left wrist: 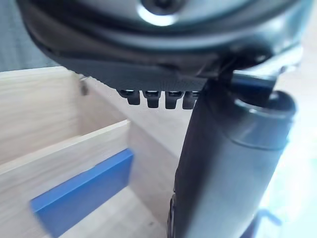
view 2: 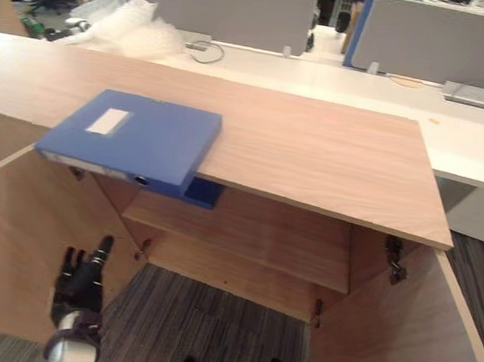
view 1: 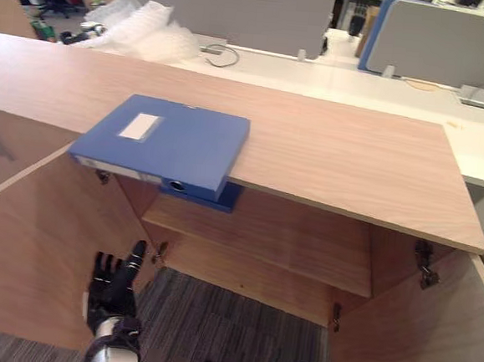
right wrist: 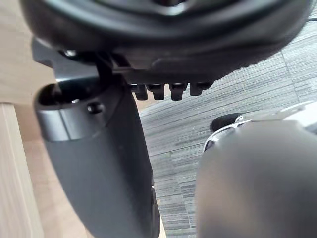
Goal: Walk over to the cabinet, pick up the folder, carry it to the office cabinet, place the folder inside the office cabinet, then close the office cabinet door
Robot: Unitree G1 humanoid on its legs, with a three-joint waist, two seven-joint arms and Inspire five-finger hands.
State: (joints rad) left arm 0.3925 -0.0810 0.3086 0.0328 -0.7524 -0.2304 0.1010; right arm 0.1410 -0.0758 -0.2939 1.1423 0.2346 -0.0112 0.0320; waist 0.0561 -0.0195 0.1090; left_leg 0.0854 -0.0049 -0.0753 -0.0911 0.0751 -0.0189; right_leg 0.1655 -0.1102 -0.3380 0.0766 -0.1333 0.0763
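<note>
Folder: the blue folder [view 1: 165,144] is a flat box file. It has a white label on its cover, a pale strip along the spine and a round finger hole in the spine, which faces me.
Where it is: it lies flat on the wooden worktop [view 1: 336,155] that tops the cabinet [view 1: 243,277], at the front left. Its near edge hangs out past the worktop's front edge.
Under it: a darker blue piece [view 1: 221,199] shows just beneath the overhanging corner, in the upper compartment. I cannot tell what it is.
Cabinet: the left door [view 1: 27,248] and the right door [view 1: 413,345] both stand open, and one shelf [view 1: 280,234] crosses the inside.
Left hand: my left hand [view 1: 114,292] is low, well below the folder. Its fingers are straight, point up and hold nothing.
In the way: the left door stands just beside that hand.
Right hand: my right hand [right wrist: 99,163] is over the carpet [view 1: 214,321]. Its fingers look straight, with nothing in them.
Behind: a white worktop [view 1: 383,90] carries bubble wrap [view 1: 141,26] and a cable [view 1: 224,56], with grey partition screens [view 1: 230,8] at its back.
</note>
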